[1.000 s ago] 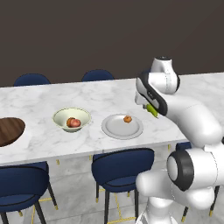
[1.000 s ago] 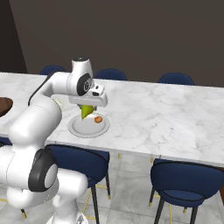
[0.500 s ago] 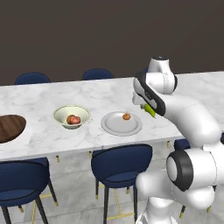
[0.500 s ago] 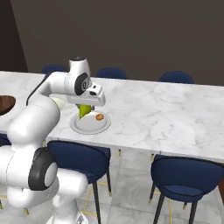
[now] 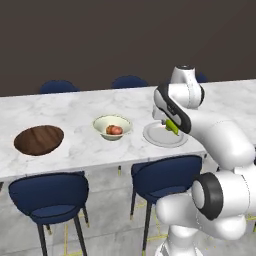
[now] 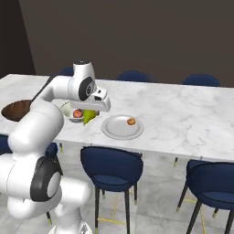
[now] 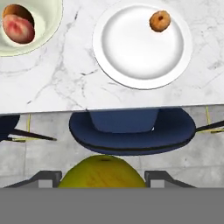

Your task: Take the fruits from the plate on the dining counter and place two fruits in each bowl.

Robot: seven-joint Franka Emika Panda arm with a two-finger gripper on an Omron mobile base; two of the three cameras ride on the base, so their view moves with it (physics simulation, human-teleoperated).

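the fruits are split up now: a red-pink one (image 7: 18, 29) lies in the cream bowl (image 5: 112, 127), with a second rounded shape beside it that is hard to make out, a small orange one (image 7: 159, 20) sits near the far rim of the plate (image 7: 131, 52), and the green-yellow one (image 7: 103, 172) is clamped between the fingers of the gripper (image 6: 90, 114), held just short of the near edge of the dining counter (image 5: 80, 145) between bowl and plate. the brown wooden bowl (image 5: 39, 139), well to the left, looks empty. by my reading, roughly half the job remains: the held fruit and the orange one probably belong in the wooden bowl.
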